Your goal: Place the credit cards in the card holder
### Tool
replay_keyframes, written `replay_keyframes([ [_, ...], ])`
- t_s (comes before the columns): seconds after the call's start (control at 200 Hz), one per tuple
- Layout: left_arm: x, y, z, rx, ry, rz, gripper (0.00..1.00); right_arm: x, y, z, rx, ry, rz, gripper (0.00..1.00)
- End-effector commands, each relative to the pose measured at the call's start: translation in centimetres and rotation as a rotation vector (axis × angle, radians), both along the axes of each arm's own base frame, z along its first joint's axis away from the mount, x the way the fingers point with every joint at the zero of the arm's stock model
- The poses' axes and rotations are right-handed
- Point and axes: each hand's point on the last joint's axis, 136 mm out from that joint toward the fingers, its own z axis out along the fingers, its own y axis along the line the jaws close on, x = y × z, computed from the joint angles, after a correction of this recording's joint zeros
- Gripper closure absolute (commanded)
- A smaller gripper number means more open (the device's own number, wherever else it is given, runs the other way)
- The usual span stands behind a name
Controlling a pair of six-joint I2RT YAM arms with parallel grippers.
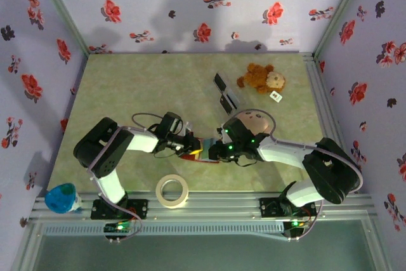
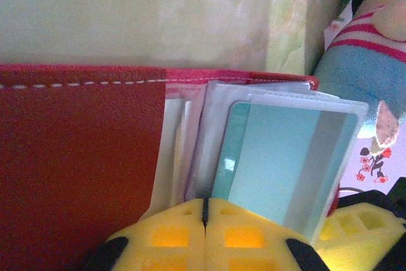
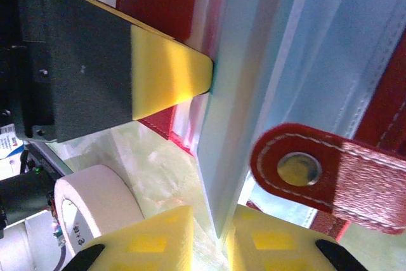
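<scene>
Flowered lilac wallpaper (image 1: 190, 4) closes in a pale green mottled tabletop (image 1: 127, 87). Both arms meet near the middle of its front half, over the small red folding leather wallet (image 1: 190, 155).

The left wrist view looks into the open wallet (image 2: 76, 169). A fan of clear plastic sleeves (image 2: 209, 131) stands out from its spine, and the outermost sleeve holds a thin teal plastic card (image 2: 279, 163) with a grey stripe, most of the way in. The left gripper (image 2: 204, 226) has its yellow pads pressed tight together at the lower edge of the sleeves. Whether a sleeve is nipped between them cannot be told.

The right wrist view shows the same teal card (image 3: 235, 131) edge-on. The right gripper (image 3: 212, 239) is drawn narrow around the card's near edge but does not pinch it. This view also shows the wallet's red stitched snap tab (image 3: 317, 176) with its metal stud, and one finger (image 3: 168, 71) of the left gripper touching the sleeves from the side.

From overhead, a white tape roll (image 1: 172, 191) lies near the front rail. Small dark flat cards (image 1: 220, 82) sit beside a brown plush teddy (image 1: 260, 79), well apart from the wallet. A round-headed plush doll (image 1: 254, 117) lies just behind the right gripper (image 1: 212, 150).
</scene>
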Motion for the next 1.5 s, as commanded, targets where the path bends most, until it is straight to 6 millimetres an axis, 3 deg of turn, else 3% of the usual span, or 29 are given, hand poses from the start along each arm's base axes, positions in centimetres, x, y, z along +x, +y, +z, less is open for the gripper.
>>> replay_keyframes([
  [0.0,-0.5,0.7,-1.6,0.036,0.042,0.021,0.94,1.0,1.4,1.6,0.058,-0.048,0.022,0.77],
  [0.105,-0.3,0.6,-1.2,0.021,0.032,0.027,0.93,1.2,1.9,1.7,0.062,-0.052,0.025,0.72],
  [0.345,0.2,1.4,-0.9,0.025,0.021,0.062,0.75,1.4,2.7,1.8,0.066,-0.060,0.045,0.67],
  [0.695,1.0,3.6,-0.2,0.038,0.014,0.098,0.70,2.2,3.4,2.4,0.089,-0.097,0.046,0.60],
  [1.03,1.1,3.9,-0.4,0.036,0.025,0.095,0.76,2.7,4.2,2.2,0.107,-0.104,0.048,0.71],
  [1.27,1.1,3.7,-0.3,0.020,0.029,0.095,0.79,2.7,5.0,1.9,0.109,-0.087,0.063,0.70],
  [1.495,1.5,3.5,0.9,-0.048,0.029,0.099,0.68,2.9,5.4,1.8,0.098,-0.091,0.065,0.77],
])
